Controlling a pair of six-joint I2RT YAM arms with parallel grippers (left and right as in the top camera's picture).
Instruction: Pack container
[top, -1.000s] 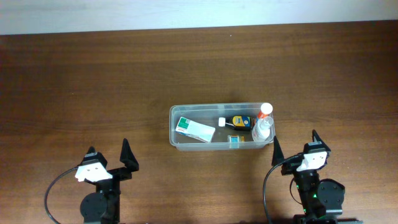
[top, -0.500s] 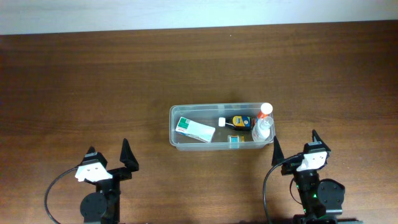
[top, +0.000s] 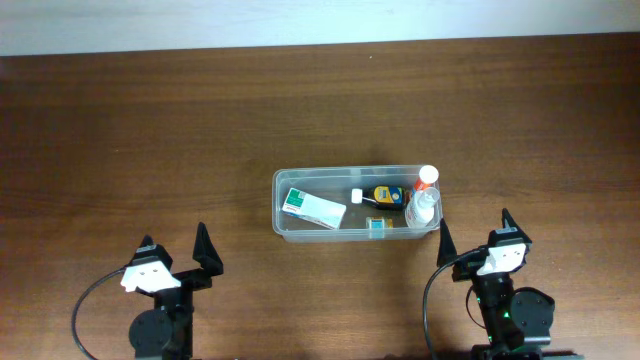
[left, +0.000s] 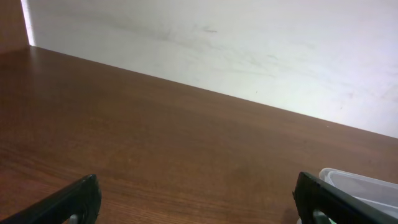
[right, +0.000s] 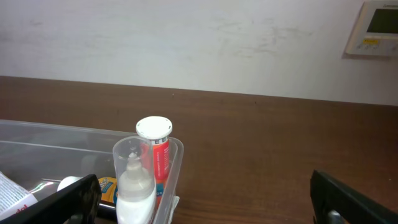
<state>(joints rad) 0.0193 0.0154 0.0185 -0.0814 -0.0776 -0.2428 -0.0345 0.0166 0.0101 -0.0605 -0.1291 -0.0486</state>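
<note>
The container is lying in the middle of the wooden surface, long axis running left to right, and is holding a green-and-white box, a clear pump bottle and a red tube. The right end effector, jaws spread wide and gripping nothing, is sitting near the container's right end, so the container is lying ahead and slightly to its left. The left end effector, equally spread and empty, is sitting well apart with the container ahead to its right; of the 2 arms, the right is looking nearer.
</note>
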